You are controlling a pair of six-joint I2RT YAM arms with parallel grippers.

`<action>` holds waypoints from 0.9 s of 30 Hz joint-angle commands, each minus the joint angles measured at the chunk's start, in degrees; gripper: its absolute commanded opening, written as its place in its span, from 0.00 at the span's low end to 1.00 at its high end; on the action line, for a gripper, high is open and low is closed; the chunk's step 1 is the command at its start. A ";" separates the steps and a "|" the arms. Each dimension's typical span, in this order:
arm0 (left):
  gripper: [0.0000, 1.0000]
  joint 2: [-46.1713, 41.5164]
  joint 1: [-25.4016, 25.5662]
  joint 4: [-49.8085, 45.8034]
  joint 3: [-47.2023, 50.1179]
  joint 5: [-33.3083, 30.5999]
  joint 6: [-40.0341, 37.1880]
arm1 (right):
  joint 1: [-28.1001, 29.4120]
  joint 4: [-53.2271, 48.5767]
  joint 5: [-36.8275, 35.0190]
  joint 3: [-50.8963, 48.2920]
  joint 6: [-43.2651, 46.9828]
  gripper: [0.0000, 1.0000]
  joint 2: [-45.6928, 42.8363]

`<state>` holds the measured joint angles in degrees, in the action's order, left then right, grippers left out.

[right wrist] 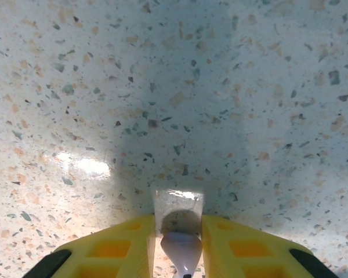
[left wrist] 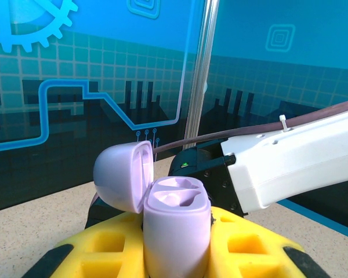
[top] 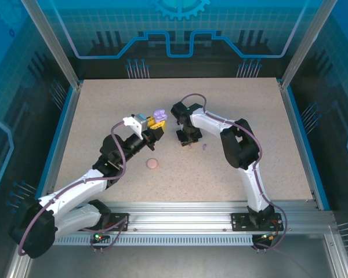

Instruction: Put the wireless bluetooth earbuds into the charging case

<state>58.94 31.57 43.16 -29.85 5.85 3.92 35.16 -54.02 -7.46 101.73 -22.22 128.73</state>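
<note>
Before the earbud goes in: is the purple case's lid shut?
No, the purple case has its lid swung wide open, hinged to one side.

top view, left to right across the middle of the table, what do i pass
purple case held in the left tool → right tool, part open around a pale earbud → loose purple earbud on the table

An earbud (top: 204,147) lies on the table (top: 249,104), right of the round case (top: 152,164)
</note>
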 commanded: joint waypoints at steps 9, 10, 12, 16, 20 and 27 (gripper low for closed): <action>0.00 -0.05 0.34 0.38 -2.59 1.27 -0.57 | -0.47 -1.10 -0.69 -3.23 0.33 0.32 -1.48; 0.00 -0.07 0.39 0.33 -2.67 1.27 -0.51 | -0.53 -0.79 -0.41 -3.67 0.33 0.32 -1.76; 0.00 -0.02 0.41 0.35 -2.77 1.27 -0.51 | -0.61 -0.55 -0.10 -4.15 0.36 0.32 -2.07; 0.00 0.13 0.41 0.18 -2.94 1.36 -0.50 | -0.62 -0.30 0.25 -4.61 0.33 0.31 -2.34; 0.00 0.21 0.38 0.16 -2.94 1.27 -0.50 | -0.65 -0.03 0.56 -5.03 0.33 0.31 -2.69; 0.00 0.52 0.34 0.08 -3.20 1.36 -0.32 | -0.70 0.41 1.18 -5.77 0.18 0.29 -3.35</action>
<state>59.18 31.57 42.30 -30.72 5.87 3.92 34.83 -50.70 -7.05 97.38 -22.06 126.17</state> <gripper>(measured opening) 0.221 0.294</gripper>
